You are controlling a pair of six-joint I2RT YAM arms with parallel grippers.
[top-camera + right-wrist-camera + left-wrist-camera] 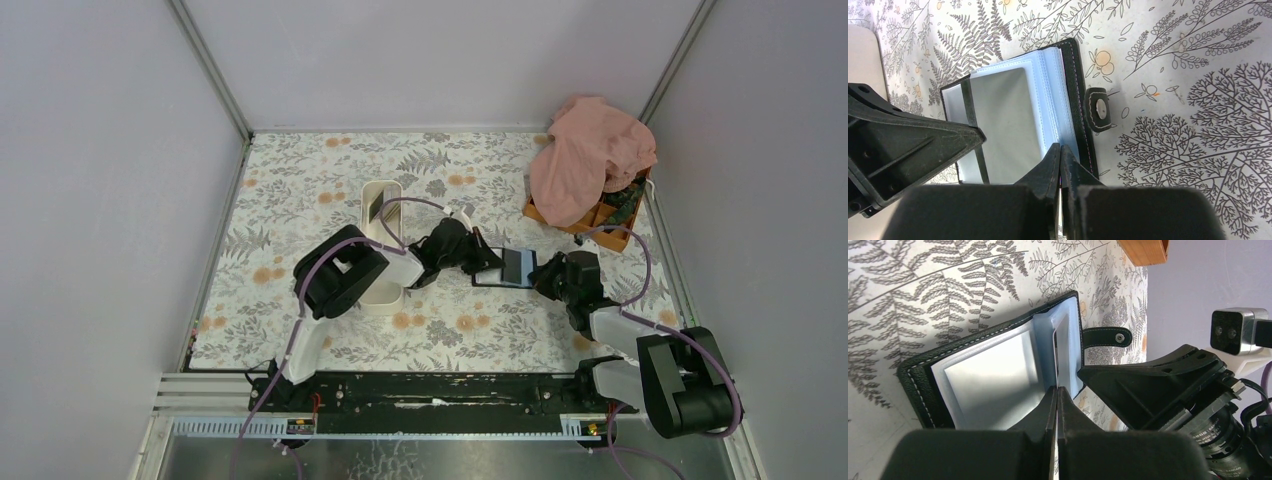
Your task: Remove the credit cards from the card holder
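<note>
Left gripper (1056,396) has its fingers pressed together against a raised clear sleeve of the holder (983,372). The right gripper (1061,154) is likewise closed at the opposite edge. We cannot tell whether either pinches a sleeve. We see the holder lying open on the table (300,190), between both grippers.

One card holder (512,268) counted. One white tray (381,184) counted. One orange box (603,226) noted at the far right corner, with one pink cloth (590,155). Two arms recorded: left (345,275), right (680,378).
</note>
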